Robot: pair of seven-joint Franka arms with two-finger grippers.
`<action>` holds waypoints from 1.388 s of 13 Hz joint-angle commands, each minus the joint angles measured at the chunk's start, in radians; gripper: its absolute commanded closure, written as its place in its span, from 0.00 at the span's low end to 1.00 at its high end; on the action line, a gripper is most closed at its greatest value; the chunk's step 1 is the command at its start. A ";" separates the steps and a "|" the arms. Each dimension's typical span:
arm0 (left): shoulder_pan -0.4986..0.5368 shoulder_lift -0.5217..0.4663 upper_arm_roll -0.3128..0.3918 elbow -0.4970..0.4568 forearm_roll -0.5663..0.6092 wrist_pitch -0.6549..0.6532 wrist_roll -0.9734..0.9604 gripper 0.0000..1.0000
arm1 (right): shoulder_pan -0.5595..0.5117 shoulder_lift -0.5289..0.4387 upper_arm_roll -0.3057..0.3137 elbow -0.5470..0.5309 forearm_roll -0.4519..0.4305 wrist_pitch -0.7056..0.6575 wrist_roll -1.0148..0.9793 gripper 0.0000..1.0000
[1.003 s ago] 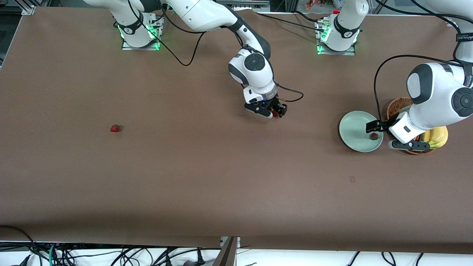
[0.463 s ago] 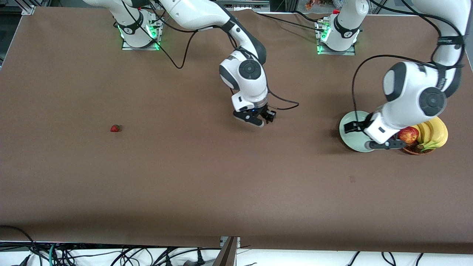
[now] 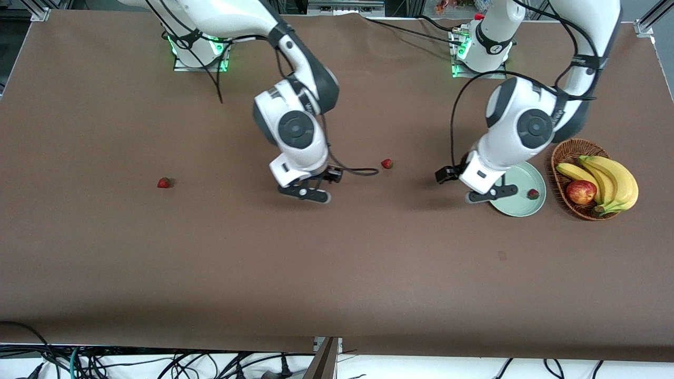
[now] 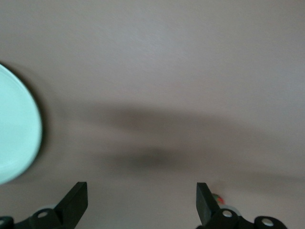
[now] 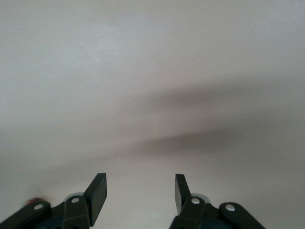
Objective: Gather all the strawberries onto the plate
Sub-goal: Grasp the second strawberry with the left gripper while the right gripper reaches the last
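Collection stands one-third done: one small red strawberry (image 3: 533, 193) lies in the round mint-green plate (image 3: 518, 209). The open, empty left gripper (image 3: 463, 185) hangs over the plate's edge; the right gripper (image 3: 316, 185), half-open and empty, hovers mid-table. Next should come descents onto the nearer table strawberry (image 3: 164, 182) and the farther one (image 3: 387, 163).

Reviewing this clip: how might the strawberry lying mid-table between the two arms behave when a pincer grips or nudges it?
The strawberry is tiny and rounded, so a nudge would likely roll it. It probably weighs very little. It looks soft, so a hard squeeze may bruise it.
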 commanded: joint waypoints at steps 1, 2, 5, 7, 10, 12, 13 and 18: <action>0.003 0.063 -0.105 0.001 0.122 0.075 -0.245 0.00 | -0.012 -0.133 -0.064 -0.211 0.005 0.005 -0.219 0.34; -0.006 0.094 -0.132 0.006 0.165 0.102 -0.336 0.00 | -0.014 -0.162 -0.104 -0.266 0.005 0.005 -0.320 0.34; -0.081 0.153 -0.142 0.006 0.273 0.161 -0.590 0.00 | -0.012 -0.218 -0.251 -0.430 0.007 0.056 -0.645 0.34; -0.103 0.168 -0.142 0.006 0.301 0.162 -0.658 0.00 | -0.017 -0.216 -0.337 -0.489 0.007 0.075 -0.817 0.34; -0.132 0.245 -0.136 -0.002 0.340 0.231 -0.706 0.00 | -0.098 -0.210 -0.384 -0.570 0.007 0.168 -1.051 0.34; -0.135 0.286 -0.137 -0.003 0.450 0.233 -0.787 0.00 | -0.191 -0.193 -0.382 -0.589 0.007 0.213 -1.215 0.34; -0.136 0.307 -0.140 -0.003 0.501 0.234 -0.812 0.00 | -0.234 -0.181 -0.382 -0.589 0.007 0.216 -1.275 0.34; -0.153 0.326 -0.150 -0.017 0.537 0.230 -0.847 0.00 | -0.310 -0.127 -0.371 -0.589 0.065 0.267 -1.378 0.34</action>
